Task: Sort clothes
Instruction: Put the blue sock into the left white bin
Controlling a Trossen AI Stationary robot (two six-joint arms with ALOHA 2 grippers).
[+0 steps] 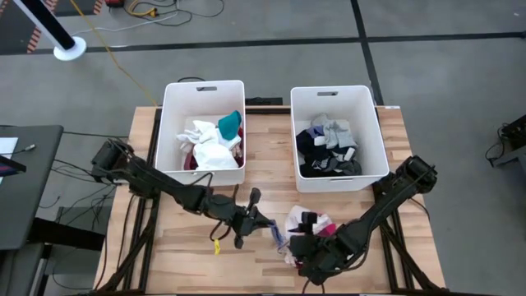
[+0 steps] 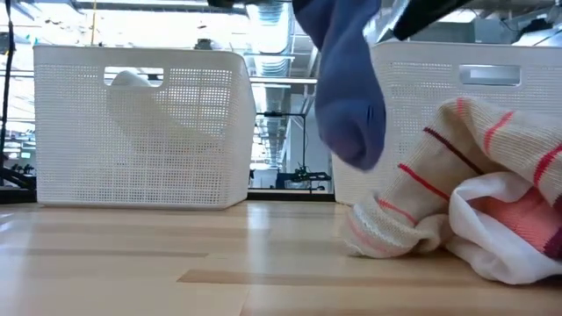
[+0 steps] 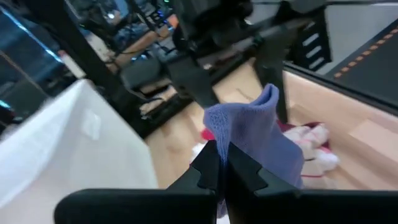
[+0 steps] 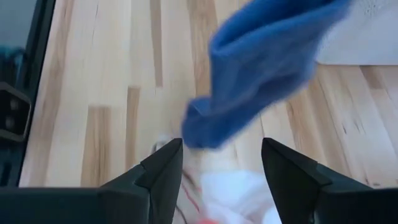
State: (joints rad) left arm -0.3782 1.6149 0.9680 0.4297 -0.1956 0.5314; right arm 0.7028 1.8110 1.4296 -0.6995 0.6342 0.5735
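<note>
So the blue sock (image 3: 258, 140) is pinched tight in the left gripper (image 3: 222, 163), whose two fingers are pressed together on its edge, and it hangs off the table with its long axis running pretty much straight up and down; in the low view it dangles clear of the wood with the toe end lowest. The right gripper (image 4: 221, 163) sits just beside it with its fingers spread wide and nothing between them, so the sock belongs to the left arm alone. Looking straight down, the sock is near the front middle of the table (image 1: 185, 238), and the right bin (image 1: 376, 136), the one holding the dark and grey stuff, lies at roughly 1 o'clock from the left gripper, while the left bin (image 1: 168, 123) with the white, teal and maroon things is at about 11 o'clock. My guess is a blue sock goes with the darks, so that's a reach up and across past the right arm. The striped cream and pink pile (image 1: 311, 224) is on the wood under the right gripper, directly at 3 o'clock from the left one.
</note>
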